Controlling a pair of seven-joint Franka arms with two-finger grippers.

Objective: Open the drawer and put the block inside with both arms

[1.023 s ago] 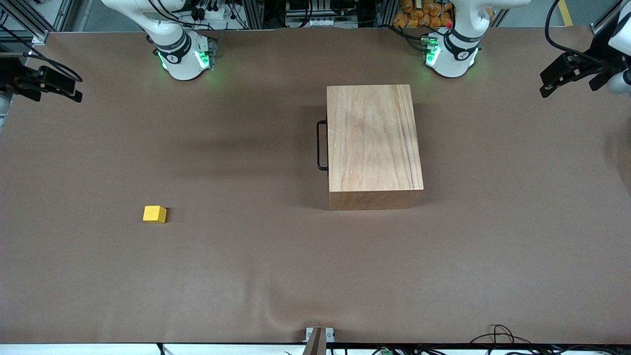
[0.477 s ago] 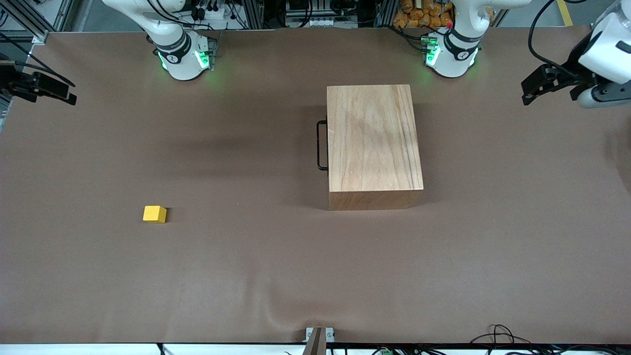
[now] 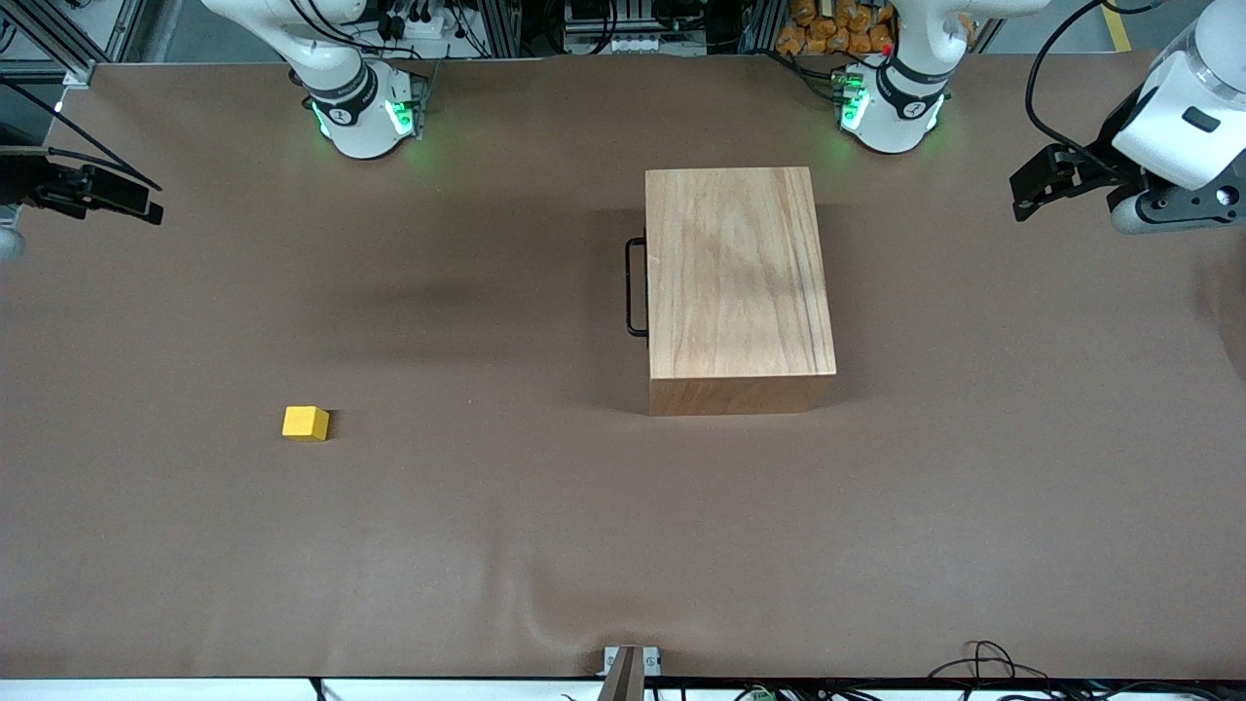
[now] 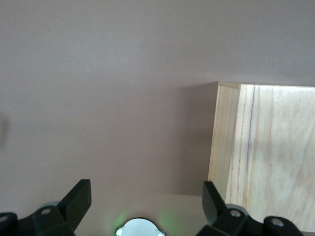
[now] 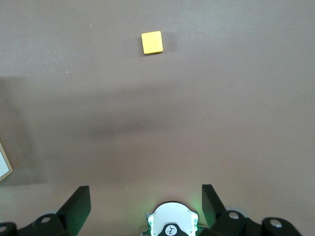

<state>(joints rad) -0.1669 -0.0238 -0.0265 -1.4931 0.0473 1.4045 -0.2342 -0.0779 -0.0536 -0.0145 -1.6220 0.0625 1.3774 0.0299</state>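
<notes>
A big box (image 3: 740, 282) of pale wood with wavy grain sits on the brown cloth-covered table (image 3: 545, 545), close to the edge where the robot bases stand and just in front of the left arm's base (image 3: 891, 112). It is a flat rectangle, and its long side runs from that edge toward the front camera. The drawer is pushed all the way in. Its thin black bar handle (image 3: 634, 288) sticks out of the side that faces the right arm's end of the table.

The block (image 3: 306, 423) is a small, smooth, bright yellow cube. It sits alone, nearer the front camera than the box and toward the right arm's end.

The left gripper (image 3: 1034, 187) hangs over the table's left-arm end, fingers (image 4: 74, 199) spread wide and holding nothing. The right gripper (image 3: 107, 195) hangs over the other end, fingers (image 5: 76, 201) also wide apart and empty.
</notes>
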